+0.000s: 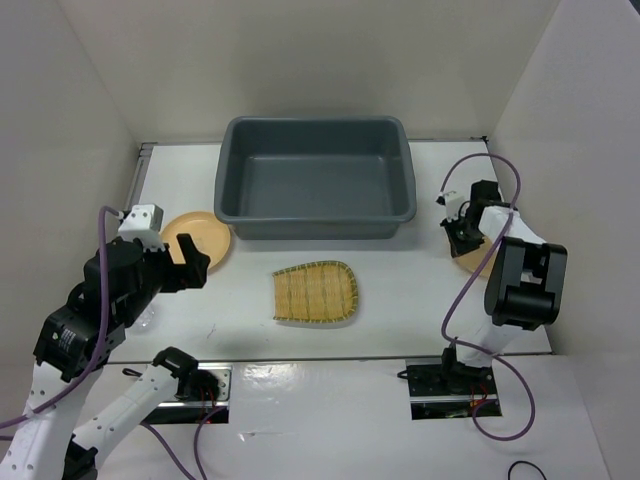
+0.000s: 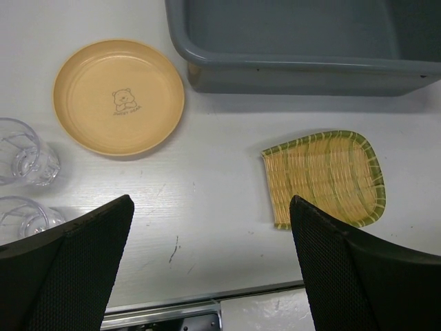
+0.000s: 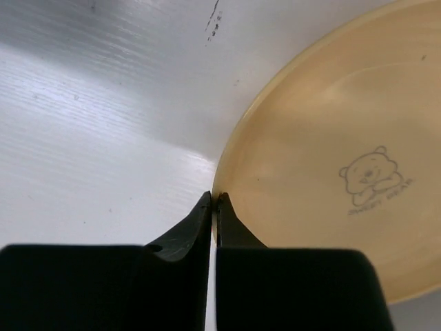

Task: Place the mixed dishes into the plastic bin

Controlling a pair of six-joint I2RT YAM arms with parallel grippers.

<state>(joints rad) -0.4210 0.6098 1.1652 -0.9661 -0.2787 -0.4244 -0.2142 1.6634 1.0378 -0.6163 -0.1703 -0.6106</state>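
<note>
The dark grey plastic bin [image 1: 316, 228] stands at the back centre, and its wall shows in the left wrist view [image 2: 303, 76]. A tan-orange plate [image 1: 205, 240] [image 2: 118, 96] lies left of it. The yellow bamboo tray [image 1: 315, 292] [image 2: 324, 178] lies in front of the bin. Two clear glass cups [image 2: 24, 153] [image 2: 21, 217] stand at the left edge. My left gripper [image 1: 190, 265] [image 2: 210, 203] is open and empty above the table, between plate and tray. My right gripper [image 1: 465, 240] [image 3: 215, 200] is shut on the rim of the second plate [image 1: 478, 262] [image 3: 331, 152] at the right.
White walls close in the table on the left, back and right. A metal rail [image 2: 165, 314] runs along the table's near edge. The right arm's purple cable [image 1: 500, 170] loops above the right plate.
</note>
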